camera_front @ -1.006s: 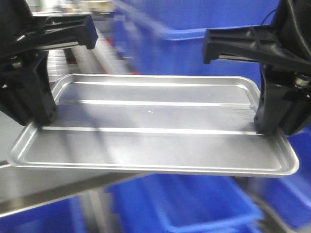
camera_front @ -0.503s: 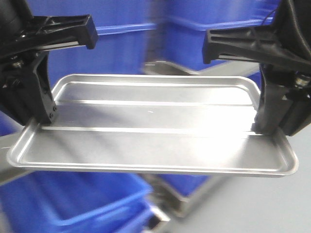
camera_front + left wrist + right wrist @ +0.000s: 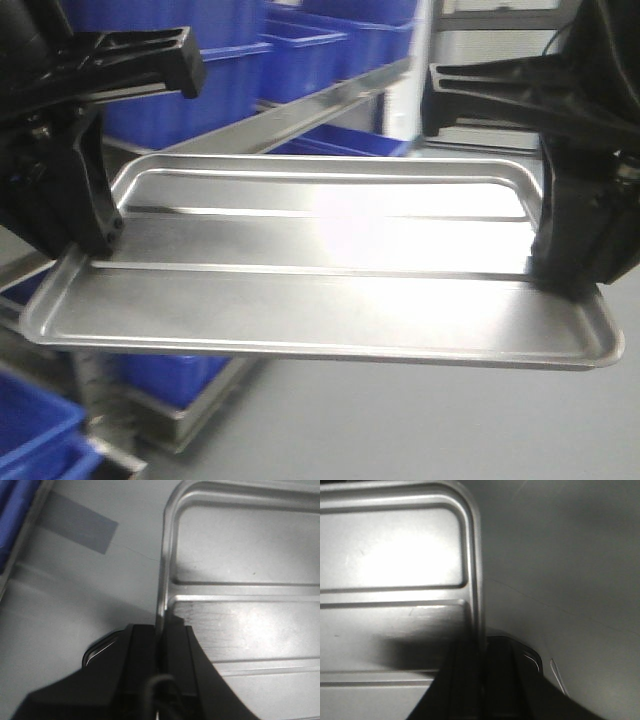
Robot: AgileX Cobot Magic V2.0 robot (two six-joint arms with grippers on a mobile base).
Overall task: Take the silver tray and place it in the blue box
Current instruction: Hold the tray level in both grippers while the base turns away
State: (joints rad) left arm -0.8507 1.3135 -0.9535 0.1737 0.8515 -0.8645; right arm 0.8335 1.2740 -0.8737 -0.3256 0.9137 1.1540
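Clamping silver tray (image 3: pixel 320 300) ends — left gripper (image 3: pixel 92 245), right gripper (image 3: pixel 560 275).

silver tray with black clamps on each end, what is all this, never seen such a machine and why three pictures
It is a two-armed robot. The black clamps are its grippers: the left gripper and right gripper each pinch one short rim of the silver tray, holding it in the air, roughly level. The wide picture looks forward from the robot; the other two come from cameras on each wrist, looking along the jaws at the tray rim and grey floor below. Behind, blue crates sit on metal racks.
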